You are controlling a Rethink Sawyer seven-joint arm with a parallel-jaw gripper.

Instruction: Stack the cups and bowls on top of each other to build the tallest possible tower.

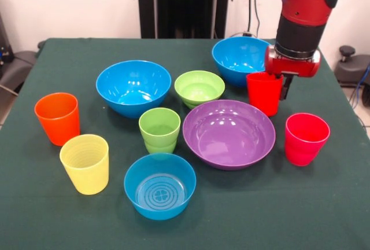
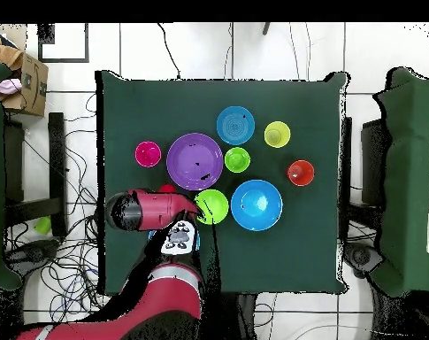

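My gripper (image 1: 276, 85) is shut on the rim of the red cup (image 1: 263, 92), which hangs upright at the purple bowl's (image 1: 229, 134) far right rim, in front of a large blue bowl (image 1: 240, 59). One finger (image 1: 284, 88) shows outside the cup's wall. The other large blue bowl (image 1: 133, 87), the small green bowl (image 1: 199, 87), the light green cup (image 1: 159, 129), the small ringed blue bowl (image 1: 160, 186), the yellow cup (image 1: 85, 163), the orange cup (image 1: 57, 118) and the pinkish-red cup (image 1: 306, 139) stand upright and apart. Nothing is stacked.
Everything stands on a dark green tablecloth (image 1: 324, 203). In the overhead view my arm (image 2: 156, 211) covers the back blue bowl and most of the red cup (image 2: 167, 188). Cables lie on the floor around the table.
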